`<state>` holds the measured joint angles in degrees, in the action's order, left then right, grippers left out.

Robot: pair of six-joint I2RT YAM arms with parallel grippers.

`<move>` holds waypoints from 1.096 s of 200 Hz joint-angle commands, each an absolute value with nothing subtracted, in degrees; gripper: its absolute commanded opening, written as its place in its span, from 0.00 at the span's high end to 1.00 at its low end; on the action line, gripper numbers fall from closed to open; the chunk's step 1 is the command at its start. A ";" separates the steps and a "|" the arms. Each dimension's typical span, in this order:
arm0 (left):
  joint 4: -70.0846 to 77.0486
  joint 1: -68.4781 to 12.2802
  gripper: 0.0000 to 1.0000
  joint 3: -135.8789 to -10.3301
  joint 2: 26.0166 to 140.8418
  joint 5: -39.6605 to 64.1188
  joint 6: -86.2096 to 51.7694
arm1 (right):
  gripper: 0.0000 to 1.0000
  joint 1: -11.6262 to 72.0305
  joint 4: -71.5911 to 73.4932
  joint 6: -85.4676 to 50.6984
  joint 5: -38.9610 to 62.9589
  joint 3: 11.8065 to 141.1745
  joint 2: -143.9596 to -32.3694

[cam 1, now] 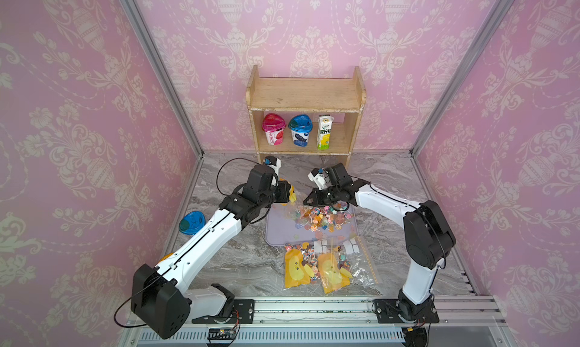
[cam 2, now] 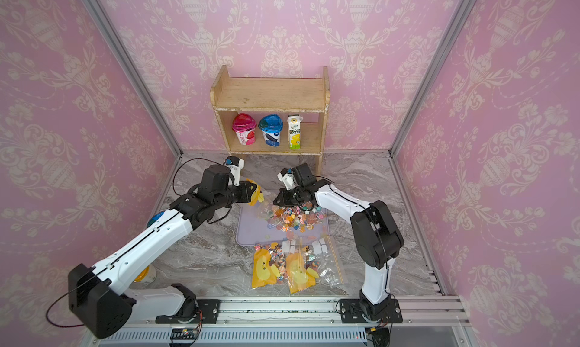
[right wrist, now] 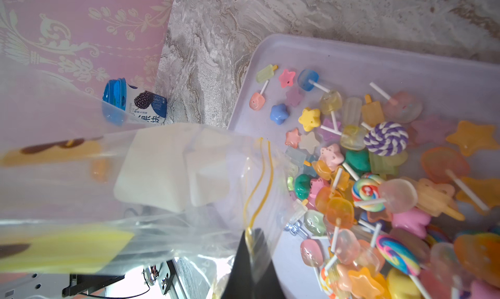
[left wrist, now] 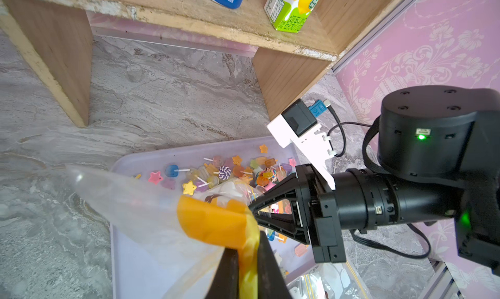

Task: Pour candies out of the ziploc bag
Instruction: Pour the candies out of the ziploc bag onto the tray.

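Two end effectors share one load. The left end effector (left wrist: pixel 247 257) is clenched on the orange-printed part of the clear, thin-film ziploc bag (left wrist: pixel 140 203), and the right end effector (right wrist: pixel 253 238) is clenched on the film at its yellow zip line. The ziploc bag hangs between them above the far edge of the pale lilac plastic tray (cam 1: pixel 279 235), toward its left. The small multicoloured candies (cam 1: pixel 320 218) lie heaped along the tray's far side.

We judge the ziploc bag to be nearly weightless, limp and slick. It will sag, fold and slide between pads, so we would take it at the stiffer zip strip or by a doubled corner, never the bare middle. The candies look hard, light and ready to roll or skip over the shallow rim.

Much is hard to read. In both top views the arms cover most of the ziploc bag, and its clear film vanishes against the tray. We cannot tell whether any sweet is inside; the right wrist view shows only white patches and print. Two more printed bags (cam 1: pixel 296 268) with sweets inside lie at the tray's near edge, their count unclear. A blue-lidded cup (cam 1: pixel 192 223) lies on the grey marbled tabletop (cam 1: pixel 238 267) at left, partly behind the left arm.
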<state>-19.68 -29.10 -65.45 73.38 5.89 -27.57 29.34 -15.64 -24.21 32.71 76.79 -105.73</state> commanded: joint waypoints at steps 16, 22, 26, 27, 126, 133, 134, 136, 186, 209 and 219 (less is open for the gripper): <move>-15.71 -28.93 1.00 -69.57 72.63 4.59 -26.38 | 1.00 28.66 -21.14 -24.78 29.35 74.97 -105.23; -15.45 -28.92 1.00 -68.83 72.78 5.03 -26.79 | 1.00 28.62 -20.92 -24.87 29.43 74.52 -104.99; -15.24 -28.93 1.00 -68.31 72.91 5.36 -27.00 | 1.00 28.65 -20.81 -24.85 29.44 74.20 -104.92; -15.22 -28.97 1.00 -68.17 72.93 5.45 -27.03 | 1.00 28.65 -20.82 -24.86 29.44 74.10 -104.84; -16.48 -29.18 0.84 -63.76 74.80 6.49 -27.11 | 1.00 28.82 -19.34 -25.24 30.06 72.45 -105.38; -16.27 -29.18 0.81 -63.32 74.87 6.63 -27.14 | 1.00 28.85 -19.41 -25.22 30.10 72.47 -105.46; -16.27 -29.18 0.81 -63.26 74.88 6.65 -27.15 | 1.00 28.84 -19.42 -25.22 30.12 72.49 -105.47; -16.22 -29.18 0.80 -63.14 74.88 6.72 -27.13 | 1.00 28.83 -19.42 -25.22 30.14 72.46 -105.51; -16.78 -29.18 0.68 -61.57 77.55 8.52 -26.98 | 1.00 29.28 -19.25 -25.22 30.15 72.34 -105.95; -17.64 -29.27 0.62 -61.53 77.98 8.52 -26.64 | 1.00 29.42 -19.16 -25.22 29.99 72.17 -105.91; -17.80 -29.29 0.61 -61.56 77.77 8.20 -26.39 | 1.00 29.36 -19.17 -25.14 29.87 72.07 -105.82</move>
